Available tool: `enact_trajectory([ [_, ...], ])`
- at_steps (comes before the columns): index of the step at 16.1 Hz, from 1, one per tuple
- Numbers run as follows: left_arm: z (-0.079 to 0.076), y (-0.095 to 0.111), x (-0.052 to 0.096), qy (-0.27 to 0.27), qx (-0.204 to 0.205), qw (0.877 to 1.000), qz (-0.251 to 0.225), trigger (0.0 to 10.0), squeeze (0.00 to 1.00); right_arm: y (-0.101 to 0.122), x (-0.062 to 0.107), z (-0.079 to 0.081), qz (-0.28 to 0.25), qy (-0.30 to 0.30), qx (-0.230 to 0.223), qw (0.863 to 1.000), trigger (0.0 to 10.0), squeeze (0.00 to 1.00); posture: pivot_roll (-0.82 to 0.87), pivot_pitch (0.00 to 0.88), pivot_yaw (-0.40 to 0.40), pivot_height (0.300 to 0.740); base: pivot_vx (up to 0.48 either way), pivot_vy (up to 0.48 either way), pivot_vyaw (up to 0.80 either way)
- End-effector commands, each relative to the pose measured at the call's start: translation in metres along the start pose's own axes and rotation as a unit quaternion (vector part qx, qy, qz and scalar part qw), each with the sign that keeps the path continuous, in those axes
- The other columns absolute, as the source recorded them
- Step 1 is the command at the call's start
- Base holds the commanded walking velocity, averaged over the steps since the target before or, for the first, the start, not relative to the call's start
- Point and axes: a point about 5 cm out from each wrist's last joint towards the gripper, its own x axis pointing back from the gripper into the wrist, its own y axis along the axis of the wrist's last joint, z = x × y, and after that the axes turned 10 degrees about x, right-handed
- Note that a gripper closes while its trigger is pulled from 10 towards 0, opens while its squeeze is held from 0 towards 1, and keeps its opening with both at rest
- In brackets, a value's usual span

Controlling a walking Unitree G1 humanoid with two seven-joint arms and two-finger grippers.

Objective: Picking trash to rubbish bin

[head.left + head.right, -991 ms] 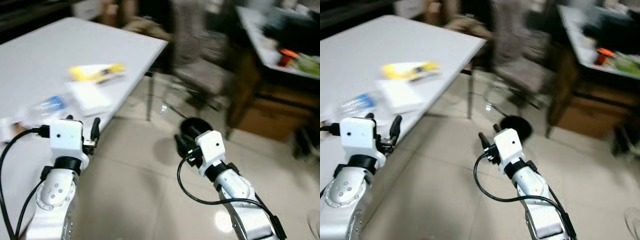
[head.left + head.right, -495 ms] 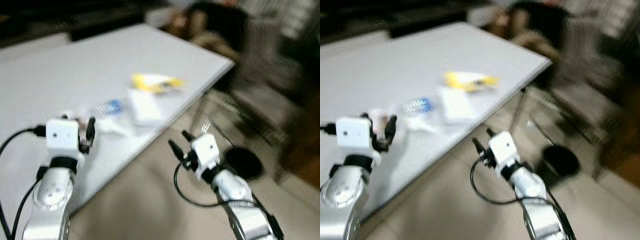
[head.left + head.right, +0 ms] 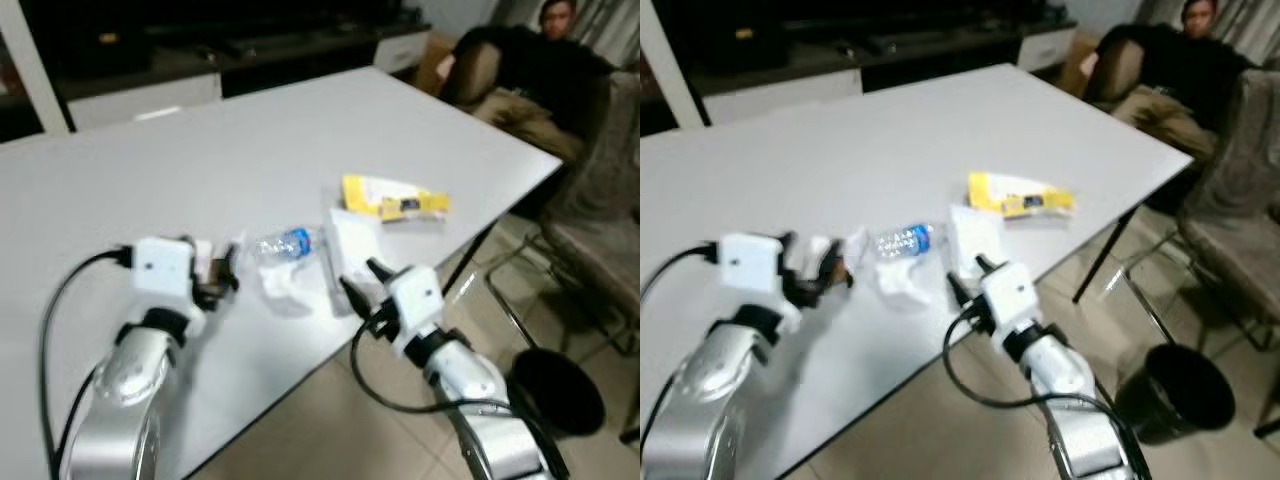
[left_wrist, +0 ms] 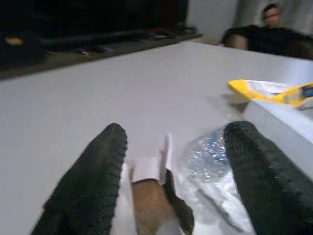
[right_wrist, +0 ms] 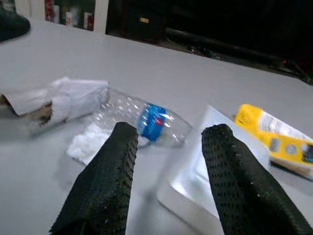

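Trash lies on the white table (image 3: 200, 150): a yellow packet (image 3: 393, 197), a flat white tray (image 3: 348, 245), a crushed clear bottle with a blue label (image 3: 285, 244), a crumpled tissue (image 3: 287, 287) and a white-and-brown paper wrapper (image 4: 151, 188). My left gripper (image 3: 222, 277) is open just short of the wrapper, which lies between its fingers (image 4: 98, 171) in the left wrist view. My right gripper (image 3: 362, 282) is open at the table's near edge, facing the bottle (image 5: 149, 120) and tray (image 5: 195, 188). The black rubbish bin (image 3: 555, 393) stands on the floor to the right.
A person (image 3: 535, 60) sits on a sofa beyond the table's far right corner. A chair (image 3: 600, 200) stands at the right, close to the bin. A dark low cabinet (image 3: 200, 50) runs along the back wall. Table legs (image 3: 470, 265) angle down near the bin.
The camera has swung left, so the table now sits in the middle and the bin has shifted right. Both grippers now reach over the table by the trash.
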Motion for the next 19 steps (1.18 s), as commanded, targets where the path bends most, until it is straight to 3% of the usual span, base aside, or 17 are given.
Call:
enact_trajectory([
  [1,0.000,-0.007,-0.002,-0.021,0.020,0.999,0.025,10.0,1.00,0.003,0.001,-0.002,-0.004,-0.009,-0.002,1.000,10.0,0.00,0.06,0.000,-0.088,0.740,0.000,0.000,0.00],
  [3,0.002,-0.015,-0.011,-0.041,0.017,0.998,0.052,10.0,1.00,0.001,0.004,-0.005,0.002,-0.022,-0.003,1.000,10.0,0.00,0.05,0.000,-0.075,0.740,0.000,0.000,0.00],
  [5,0.005,-0.017,-0.030,-0.077,0.025,0.995,0.050,10.0,1.00,0.000,0.008,-0.007,0.005,-0.039,-0.007,0.999,10.0,0.00,0.03,0.005,-0.048,0.740,0.000,0.000,0.00],
  [8,0.005,-0.021,-0.044,-0.102,0.005,0.993,0.060,10.0,1.00,0.001,0.011,-0.006,0.007,-0.046,-0.009,0.999,10.0,0.00,0.02,0.007,-0.037,0.740,0.000,0.000,0.00],
  [9,0.007,-0.022,-0.049,-0.103,-0.004,0.993,0.063,10.0,1.00,0.000,0.012,-0.006,0.008,-0.049,-0.009,0.999,10.0,0.00,0.02,0.007,-0.031,0.740,0.000,0.000,0.00],
  [10,0.013,-0.026,-0.062,-0.092,-0.040,0.993,0.069,10.0,1.00,0.000,0.014,-0.007,0.011,-0.056,-0.009,0.998,10.0,0.00,0.00,0.010,-0.022,0.740,0.000,0.000,0.00],
  [13,0.018,-0.032,-0.075,-0.076,-0.076,0.992,0.073,10.0,1.00,0.001,0.016,-0.008,0.012,-0.062,-0.008,0.998,10.0,0.00,-0.01,0.014,-0.013,0.740,0.000,0.000,0.00],
  [16,0.024,-0.043,-0.085,-0.055,-0.085,0.992,0.080,10.0,1.00,0.001,0.018,-0.008,0.014,-0.064,-0.008,0.998,10.0,0.00,-0.02,0.018,-0.008,0.740,0.000,0.000,0.00],
  [19,0.024,-0.058,-0.086,-0.056,-0.091,0.988,0.107,10.0,1.00,0.002,0.018,-0.008,0.015,-0.066,-0.008,0.998,10.0,0.00,-0.02,0.021,-0.006,0.740,0.000,0.000,0.00],
])
